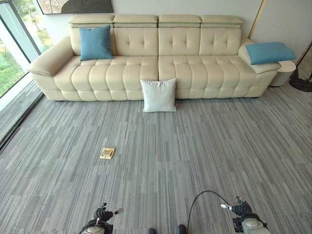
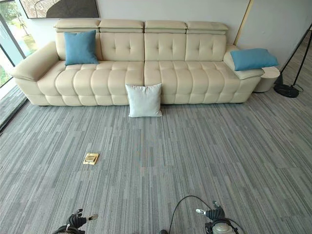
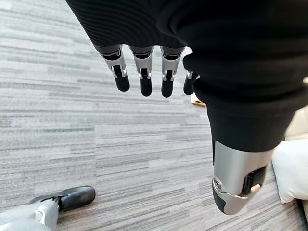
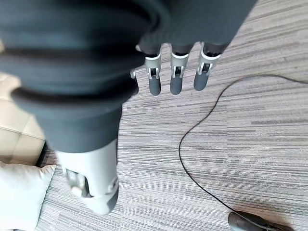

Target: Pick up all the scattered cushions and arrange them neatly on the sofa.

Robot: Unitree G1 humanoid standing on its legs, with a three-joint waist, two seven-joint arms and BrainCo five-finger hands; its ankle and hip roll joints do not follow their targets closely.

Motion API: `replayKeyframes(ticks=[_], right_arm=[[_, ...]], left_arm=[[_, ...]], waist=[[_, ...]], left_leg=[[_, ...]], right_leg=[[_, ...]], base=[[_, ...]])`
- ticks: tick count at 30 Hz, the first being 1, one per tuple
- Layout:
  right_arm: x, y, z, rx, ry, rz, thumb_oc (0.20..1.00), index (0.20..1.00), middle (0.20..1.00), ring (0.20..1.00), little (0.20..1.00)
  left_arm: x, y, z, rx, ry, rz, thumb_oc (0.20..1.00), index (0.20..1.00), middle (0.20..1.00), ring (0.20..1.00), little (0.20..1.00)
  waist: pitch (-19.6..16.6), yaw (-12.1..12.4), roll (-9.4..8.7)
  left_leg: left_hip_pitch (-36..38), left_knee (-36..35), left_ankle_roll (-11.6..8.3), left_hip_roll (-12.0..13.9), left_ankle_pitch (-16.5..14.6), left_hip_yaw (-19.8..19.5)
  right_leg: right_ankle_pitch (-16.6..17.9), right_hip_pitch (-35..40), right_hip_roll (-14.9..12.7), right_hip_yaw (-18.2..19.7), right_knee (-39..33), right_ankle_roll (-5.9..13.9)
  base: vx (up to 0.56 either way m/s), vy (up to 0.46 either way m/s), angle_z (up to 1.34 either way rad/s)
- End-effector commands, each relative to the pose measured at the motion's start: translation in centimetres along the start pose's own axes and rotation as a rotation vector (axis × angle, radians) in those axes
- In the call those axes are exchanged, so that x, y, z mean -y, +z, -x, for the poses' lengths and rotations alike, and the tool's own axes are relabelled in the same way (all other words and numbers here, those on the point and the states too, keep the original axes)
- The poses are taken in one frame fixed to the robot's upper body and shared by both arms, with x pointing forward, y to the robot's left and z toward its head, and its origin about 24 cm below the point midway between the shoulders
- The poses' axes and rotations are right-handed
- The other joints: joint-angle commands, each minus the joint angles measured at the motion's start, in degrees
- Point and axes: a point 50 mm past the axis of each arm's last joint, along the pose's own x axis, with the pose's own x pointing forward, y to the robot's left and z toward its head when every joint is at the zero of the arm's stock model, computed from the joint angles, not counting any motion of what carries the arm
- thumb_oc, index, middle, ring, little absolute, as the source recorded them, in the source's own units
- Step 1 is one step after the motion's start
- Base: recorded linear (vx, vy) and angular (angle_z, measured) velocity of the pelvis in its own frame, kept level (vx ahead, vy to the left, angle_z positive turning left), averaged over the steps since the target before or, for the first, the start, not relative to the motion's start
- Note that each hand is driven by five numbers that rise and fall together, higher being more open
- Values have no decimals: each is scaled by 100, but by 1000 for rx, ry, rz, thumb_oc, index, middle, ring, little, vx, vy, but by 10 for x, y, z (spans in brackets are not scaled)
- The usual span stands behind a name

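A white cushion [image 1: 159, 95] stands on the carpet, leaning against the front of the cream sofa [image 1: 146, 68] near its middle. One blue cushion [image 1: 95, 43] sits upright against the sofa's back at the left end. Another blue cushion [image 1: 269, 52] lies across the right armrest. My left hand [image 1: 103, 214] hangs low at the bottom of the view, far from the sofa, fingers [image 3: 143, 79] straight and holding nothing. My right hand [image 1: 241, 208] hangs at the bottom right, fingers [image 4: 175, 79] straight and empty. The white cushion's corner [image 3: 292, 168] shows past the left thumb.
A brass floor socket [image 1: 107, 153] is set into the grey striped carpet between me and the sofa. A floor lamp's base [image 2: 287, 90] and a round side table [image 2: 266, 78] stand past the sofa's right end. Tall windows [image 1: 12, 53] line the left wall.
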Motion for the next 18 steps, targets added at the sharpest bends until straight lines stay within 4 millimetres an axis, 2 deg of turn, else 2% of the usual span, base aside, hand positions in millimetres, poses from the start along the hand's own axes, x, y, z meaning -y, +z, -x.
replayKeyframes(ticks=[1, 10, 18], right_arm=[[8, 9, -5, 13, -12, 20, 1000, 1000, 1000, 1000, 1000], [3, 3, -4, -20, 31, 27, 1000, 1000, 1000, 1000, 1000], [4, 10, -5, 2, 27, 31, 1000, 1000, 1000, 1000, 1000]], left_arm=[[-1, 8, -4, 5, 2, 56, 1000, 1000, 1000, 1000, 1000], [-3, 10, -5, 12, -3, 41, 1000, 1000, 1000, 1000, 1000], [-7, 18, -6, 36, 11, 29, 1000, 1000, 1000, 1000, 1000]], waist=[[12, -64, 29], [29, -5, -1], [157, 38, -28]], left_leg=[[85, 3, -313, 186, -449, 121], [88, 3, -317, 182, -460, 85], [-29, 3, -287, 158, -433, 52]], right_leg=[[-933, 320, -298, -60, 7, 576], [-944, 327, -303, -100, 7, 583], [-898, 217, -324, -119, 7, 608]], base=[[0, 0, 0], [0, 0, 0], [1, 4, 0]])
